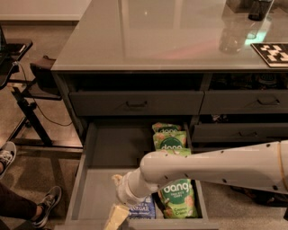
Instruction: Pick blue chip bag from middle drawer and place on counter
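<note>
The middle drawer (108, 152) is pulled open below the counter (153, 36). The blue chip bag (144, 209) lies flat at the drawer's front; only its lower part with white lettering shows, the rest is hidden under my wrist. My gripper (116, 216) hangs at the drawer's front edge, just left of the bag, on the white arm (216, 164) that reaches in from the right. Three green dang bags (176, 197) lie in a row along the drawer's right side, right of the blue bag.
A clear container (231, 38), a dark cup (258, 9) and a black-and-white marker tile (273, 53) stand on the counter's right part. Closed drawers (135, 104) sit above and to the right. A black stand (27, 90) and a person's shoes (50, 200) are at the left.
</note>
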`<action>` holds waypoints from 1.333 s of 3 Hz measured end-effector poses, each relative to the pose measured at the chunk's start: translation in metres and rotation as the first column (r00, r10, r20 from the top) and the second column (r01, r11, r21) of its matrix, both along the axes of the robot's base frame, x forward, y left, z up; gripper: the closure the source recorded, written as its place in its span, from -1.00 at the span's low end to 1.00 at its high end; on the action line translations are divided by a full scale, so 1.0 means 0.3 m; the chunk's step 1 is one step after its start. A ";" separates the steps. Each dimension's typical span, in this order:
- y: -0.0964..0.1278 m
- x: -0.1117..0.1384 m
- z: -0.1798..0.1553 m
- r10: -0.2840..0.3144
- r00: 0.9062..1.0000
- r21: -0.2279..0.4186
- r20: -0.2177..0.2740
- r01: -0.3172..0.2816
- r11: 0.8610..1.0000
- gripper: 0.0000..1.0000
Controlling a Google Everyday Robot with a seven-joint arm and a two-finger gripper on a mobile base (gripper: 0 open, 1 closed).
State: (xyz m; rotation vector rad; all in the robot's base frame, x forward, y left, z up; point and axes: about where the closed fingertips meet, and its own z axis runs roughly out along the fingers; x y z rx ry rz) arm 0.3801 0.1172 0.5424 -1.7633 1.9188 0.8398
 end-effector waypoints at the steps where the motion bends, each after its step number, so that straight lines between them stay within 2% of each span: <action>1: -0.001 0.000 0.000 0.000 1.000 0.000 0.000 0.000 1.000 -1.00; 2: -0.039 0.039 0.007 -0.013 1.000 0.011 0.011 0.013 1.000 -1.00; 3: -0.124 0.150 0.003 -0.045 0.996 -0.017 0.072 0.046 0.999 -1.00; 4: -0.190 0.267 -0.046 -0.072 0.991 -0.090 0.115 0.082 0.993 -1.00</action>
